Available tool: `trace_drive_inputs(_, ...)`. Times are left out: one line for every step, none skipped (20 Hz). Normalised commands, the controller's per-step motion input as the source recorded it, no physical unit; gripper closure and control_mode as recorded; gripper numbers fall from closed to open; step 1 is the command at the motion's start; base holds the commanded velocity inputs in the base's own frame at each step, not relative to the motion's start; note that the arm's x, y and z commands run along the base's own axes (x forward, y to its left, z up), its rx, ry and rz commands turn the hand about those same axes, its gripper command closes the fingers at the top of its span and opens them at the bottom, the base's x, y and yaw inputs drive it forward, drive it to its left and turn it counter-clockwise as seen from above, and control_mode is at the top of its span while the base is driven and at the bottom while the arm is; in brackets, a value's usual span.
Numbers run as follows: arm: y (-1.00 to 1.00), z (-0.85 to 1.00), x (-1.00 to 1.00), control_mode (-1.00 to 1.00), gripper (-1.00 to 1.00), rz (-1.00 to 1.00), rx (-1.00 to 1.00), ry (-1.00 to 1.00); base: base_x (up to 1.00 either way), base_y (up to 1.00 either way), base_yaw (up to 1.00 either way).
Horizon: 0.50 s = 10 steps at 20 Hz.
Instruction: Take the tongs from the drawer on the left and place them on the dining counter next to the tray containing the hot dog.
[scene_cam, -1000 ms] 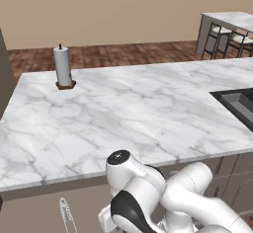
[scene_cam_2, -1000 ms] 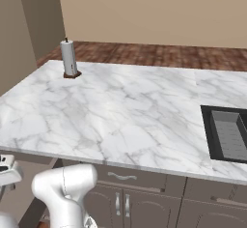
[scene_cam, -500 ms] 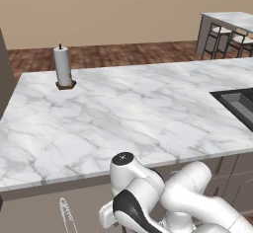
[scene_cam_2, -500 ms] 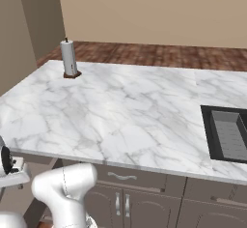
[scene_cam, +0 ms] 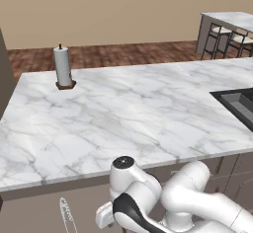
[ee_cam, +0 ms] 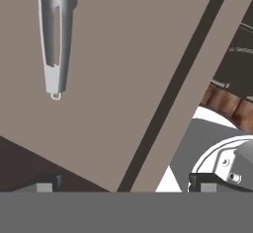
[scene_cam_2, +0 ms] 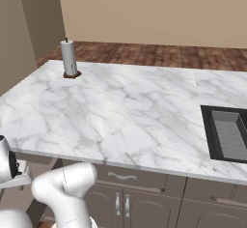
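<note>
Arm seen swung slightly further over since the earlier frame; tongs (ee_cam: 54,34) lying flat on the grey-brown floor of the opened drawer (ee_cam: 123,79), below the marble desk (scene_cam: 133,113), with the claw (ee_cam: 123,185) spread wide, nothing grasped, apart from them.

No text, label, brand, number or sign can be read anywhere in these pictures. The marble counter (scene_cam: 148,113), the paper towel roll (scene_cam: 63,66) and the cabinet doors (scene_cam_2: 144,203) carry no writing. The tongs (ee_cam: 55,34) in the drawer (ee_cam: 123,79) are plain and unmarked too.
</note>
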Motion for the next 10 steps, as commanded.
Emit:
trace_drive_inputs(0.39, 0.0, 0.0, -1.0, -1.0, 0.0, 0.0, 0.06, 0.0, 0.0, 0.0)
trace_drive_inputs(0.39, 0.0, 0.0, -1.0, -1.0, 0.0, 0.0, 0.08, 0.0, 0.0, 0.0)
trace_drive_inputs(0.35, 0.0, 0.0, -1.0, -1.0, 0.0, 0.0, 0.08, 0.0, 0.0, 0.0)
trace_drive_inputs(0.33, 0.0, 0.04, -1.0, -1.0, 0.0, 0.0, 0.07, 0.0, 0.0, 0.0)
trace_drive_inputs(0.31, 0.0, 0.04, -1.0, -1.0, 0.0, 0.0, 0.05, 0.0, 0.0, 0.0)
trace_drive_inputs(0.29, 0.0, 0.01, -1.0, -1.0, 0.0, 0.0, 0.03, 0.0, 0.0, 0.0)
trace_drive_inputs(0.29, 0.0, 0.0, -1.0, -1.0, 0.0, 0.0, 0.01, 0.0, 0.0, 0.0)
trace_drive_inputs(0.27, 0.0, 0.01, -1.0, -1.0, 0.0, 0.0, 0.01, 0.0, 0.0, 0.0)
trace_drive_inputs(0.25, -0.01, 0.0, -1.0, -1.0, 0.0, 0.0, 0.0, 0.0, 0.0, 0.0)
trace_drive_inputs(0.34, -0.11, 0.06, -1.0, -1.0, 0.0, 0.0, 0.0, 0.0, 0.0, 0.0)
